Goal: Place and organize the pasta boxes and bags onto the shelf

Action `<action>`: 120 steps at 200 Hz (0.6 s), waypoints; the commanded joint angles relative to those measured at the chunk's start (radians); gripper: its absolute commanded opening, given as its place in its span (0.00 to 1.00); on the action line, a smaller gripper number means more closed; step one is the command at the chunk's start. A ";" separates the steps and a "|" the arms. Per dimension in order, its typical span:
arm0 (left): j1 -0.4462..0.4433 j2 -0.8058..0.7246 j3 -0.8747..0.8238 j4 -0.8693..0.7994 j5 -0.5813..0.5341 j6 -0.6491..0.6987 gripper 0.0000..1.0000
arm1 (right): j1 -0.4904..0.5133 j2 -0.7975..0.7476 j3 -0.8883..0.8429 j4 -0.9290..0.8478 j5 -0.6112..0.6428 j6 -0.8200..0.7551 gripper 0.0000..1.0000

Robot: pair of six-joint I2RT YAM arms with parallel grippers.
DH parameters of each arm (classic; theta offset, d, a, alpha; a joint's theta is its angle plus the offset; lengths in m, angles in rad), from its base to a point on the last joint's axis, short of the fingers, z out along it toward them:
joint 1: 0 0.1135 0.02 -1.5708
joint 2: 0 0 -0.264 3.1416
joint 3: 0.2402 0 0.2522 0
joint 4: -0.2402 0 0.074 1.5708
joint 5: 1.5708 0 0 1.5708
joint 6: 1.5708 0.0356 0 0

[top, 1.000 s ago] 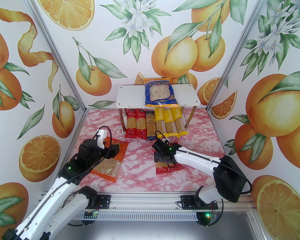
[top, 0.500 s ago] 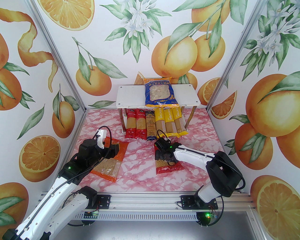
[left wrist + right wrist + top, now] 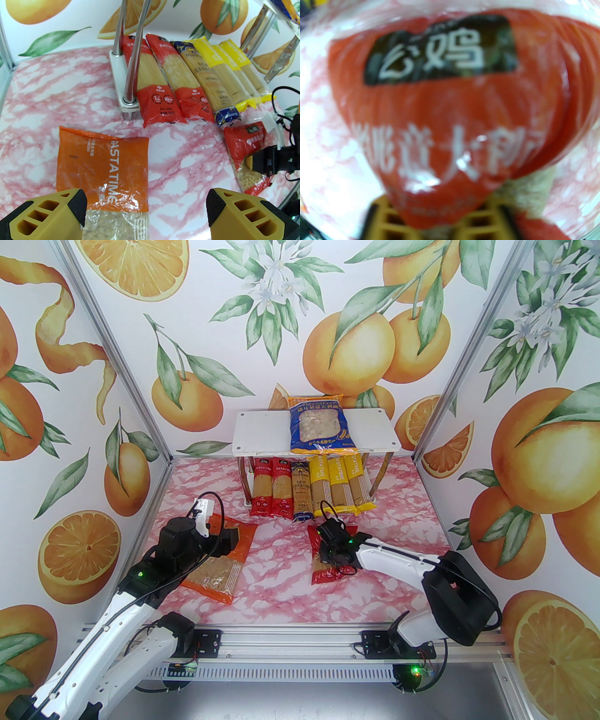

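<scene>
Our right end effector [image 3: 433, 218] is pinching the upper part of the red bag [image 3: 450, 112], just in front of the shelf [image 3: 262, 432] on the pink marbled worktop [image 3: 281, 577]. Our left end effector [image 3: 145, 206] is hovering with its fingers spread wide over the orange bag [image 3: 103, 164], which is lying flat on the worktop. The blue bag [image 3: 320, 427] is resting on the shelf's top board, and six spaghetti packs [image 3: 309, 488] are lying side by side underneath.

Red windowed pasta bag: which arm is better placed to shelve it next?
Right. The right gripper is shut on the red windowed pasta bag, its film bunched between the fingers. The left gripper hangs open above the orange windowed bag.
</scene>
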 commanded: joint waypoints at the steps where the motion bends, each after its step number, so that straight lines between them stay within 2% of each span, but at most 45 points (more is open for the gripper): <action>1: 0.005 -0.003 0.028 0.012 -0.004 0.022 0.88 | 0.001 0.076 -0.096 -0.095 -0.138 0.003 0.00; 47: 0.005 -0.008 0.030 0.012 -0.008 0.021 0.87 | 0.009 -0.141 -0.052 -0.155 -0.076 -0.034 0.00; 92: 0.006 -0.002 0.035 0.021 -0.004 0.025 0.88 | 0.016 -0.437 0.049 -0.342 0.053 -0.060 0.00; 120: 0.007 0.008 0.040 0.030 0.002 0.026 0.88 | 0.018 -0.569 0.148 -0.490 0.134 -0.063 0.00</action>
